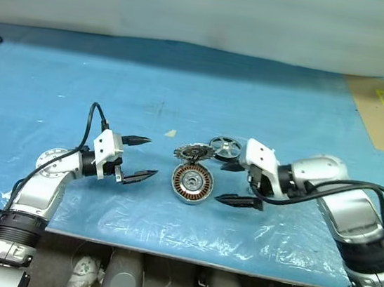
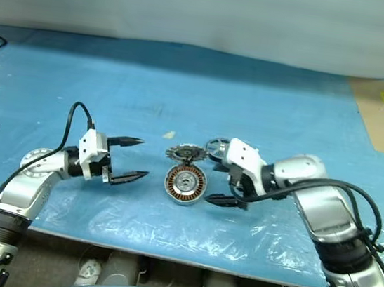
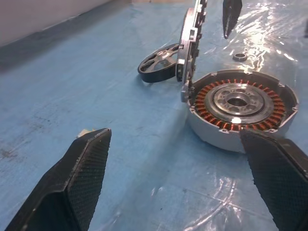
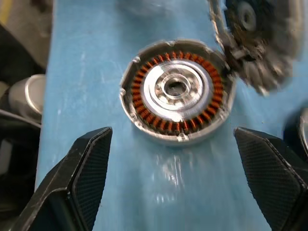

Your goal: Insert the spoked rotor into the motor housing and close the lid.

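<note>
No brand, label or legible writing shows on any of the parts or on the blue plastic-sheeted counter (image 1: 185, 86), whose film is crinkled and glossy toward its near edge.

The motor housing (image 1: 191, 184), a round grey metal disc with a ring of copper-coloured windings around a polished silver centre with a hole in it, lies flat on the counter between the two arms, its open face up. Its rim is a shallow cast wall with small lugs. The lid (image 1: 193, 151), a silver-grey metal disc with radial ridges, a toothed-looking rim and a dark centre, stands tilted up on edge, touching the far rim of the housing; the left wrist view shows it nearly edge-on. The spoked rotor (image 1: 225, 146), a small round wheel with a dark rim, silver spokes and silver hub, lies on the counter just beyond the lid, on the right arm's side, outside the housing. A small dark ring-shaped piece (image 3: 239, 56) lies on the sheet past the housing.

The left tool (image 1: 141, 156) hovers beside the housing on the left, its two black, finely cross-hatched fingers (image 3: 77, 178) spread wide and holding nothing. The right tool (image 1: 235, 184) hangs just right of the housing, pointing toward it, its textured black fingers (image 4: 79, 178) likewise spread wide apart and empty, with the housing framed between them in its wrist view.
</note>
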Robot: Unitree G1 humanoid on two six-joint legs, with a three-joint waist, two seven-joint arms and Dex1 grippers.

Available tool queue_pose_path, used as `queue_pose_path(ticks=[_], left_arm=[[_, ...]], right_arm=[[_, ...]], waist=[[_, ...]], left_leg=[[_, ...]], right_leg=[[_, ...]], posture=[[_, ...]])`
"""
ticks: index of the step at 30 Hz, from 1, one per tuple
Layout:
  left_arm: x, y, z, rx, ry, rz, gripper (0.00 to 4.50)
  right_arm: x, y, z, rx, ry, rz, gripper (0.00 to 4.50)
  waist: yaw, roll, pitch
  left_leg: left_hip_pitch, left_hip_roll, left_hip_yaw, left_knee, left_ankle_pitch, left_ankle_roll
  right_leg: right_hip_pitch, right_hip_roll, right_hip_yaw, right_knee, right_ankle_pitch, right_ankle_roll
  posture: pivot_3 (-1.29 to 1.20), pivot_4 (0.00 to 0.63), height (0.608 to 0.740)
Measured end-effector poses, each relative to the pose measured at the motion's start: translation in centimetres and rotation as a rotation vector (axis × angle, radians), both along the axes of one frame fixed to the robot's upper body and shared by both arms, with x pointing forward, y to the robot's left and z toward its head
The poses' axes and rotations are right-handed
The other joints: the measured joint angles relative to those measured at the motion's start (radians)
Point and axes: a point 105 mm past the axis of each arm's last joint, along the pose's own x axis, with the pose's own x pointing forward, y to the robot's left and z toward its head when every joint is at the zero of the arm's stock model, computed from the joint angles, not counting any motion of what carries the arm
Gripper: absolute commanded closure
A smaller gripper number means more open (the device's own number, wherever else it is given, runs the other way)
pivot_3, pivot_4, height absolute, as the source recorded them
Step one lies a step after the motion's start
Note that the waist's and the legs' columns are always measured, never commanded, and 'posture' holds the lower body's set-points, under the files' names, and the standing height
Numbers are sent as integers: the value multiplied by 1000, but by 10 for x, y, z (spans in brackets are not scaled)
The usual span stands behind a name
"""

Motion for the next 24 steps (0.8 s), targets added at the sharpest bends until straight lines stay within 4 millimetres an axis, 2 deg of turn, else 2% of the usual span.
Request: queue_pose_path(ticks=[4, 8, 13, 20, 24], left_arm=[[-9, -16, -1, -3, 14, -75, 0], [-17, -31, -1, -15, 26, -143, 0], [-22, -45, 0, -42, 40, -207, 0], [-21, -51, 4, -33, 43, -246, 0], [-20, -51, 3, -25, 43, -249, 0]], right_arm=[[-5, -34, -4, 49, -57, -229, 277], [-8, -55, -14, 89, -88, -422, 277], [-3, -59, -26, 157, -102, -566, 277], [-3, -49, -52, 135, -65, -586, 277], [0, -57, -61, 124, -55, -629, 277]], waist=[[1, 0, 0], [-2, 0, 0], [-3, 0, 0], [-2, 1, 0], [-3, 1, 0]], left_leg=[[3, -1, 0, 0, 0, 0], [3, -1, 0, -1, 0, 0], [3, -2, 0, -2, 0, 0], [2, -3, -1, -3, 0, 0], [2, -3, -1, -3, 0, 0]], right_leg=[[2, 0, 1, 0, -3, 5], [2, -1, 1, -1, -3, 6], [1, -1, 1, -1, -3, 6], [1, -1, 1, -1, -4, 7], [1, -1, 1, -1, -4, 7]], posture=[[0, 150, 740], [0, 150, 740], [0, 150, 740], [0, 150, 740], [0, 150, 740]])
